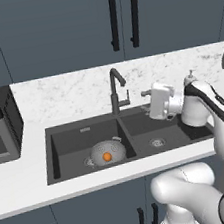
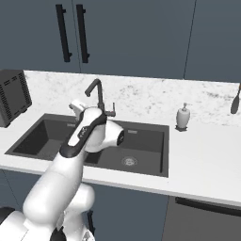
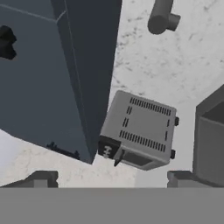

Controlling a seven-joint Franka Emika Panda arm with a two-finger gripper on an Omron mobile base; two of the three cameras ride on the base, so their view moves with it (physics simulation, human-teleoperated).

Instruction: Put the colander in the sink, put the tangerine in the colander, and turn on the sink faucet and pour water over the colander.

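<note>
Cupboards (image 1: 47,32) in dark blue hang above a pale marbled bench (image 1: 23,187) where a white robot arm (image 2: 70,169) reaches over the double sink (image 1: 67,135). At the far left of the bench stands a dark toaster-like appliance (image 2: 14,96), which the hand view shows side-on as a grey box with vent slots (image 3: 140,131). In the sink's left basin sits the colander (image 1: 108,151), and the tangerine (image 1: 106,156) rests inside it, so the first two parts of the job look finished. What remains, by this reading, is the water. The faucet (image 1: 115,91) rises at the divide between the two basins, its spout curving forward; the colander lies below and to the left of it. The hand (image 1: 143,95) hovers out in front of the faucet, still well short of its small side lever (image 1: 127,100), its two fingertips (image 3: 41,178) set wide apart and gripping nothing. A soap bottle (image 2: 183,116) stands on the bench, well to the right. The risk from here lies in the approach: the lever is small, and a hand arriving slightly off line could slide past it or shove the tap stem instead. A spout not swung over the left basin would send water wide of the colander.
</note>
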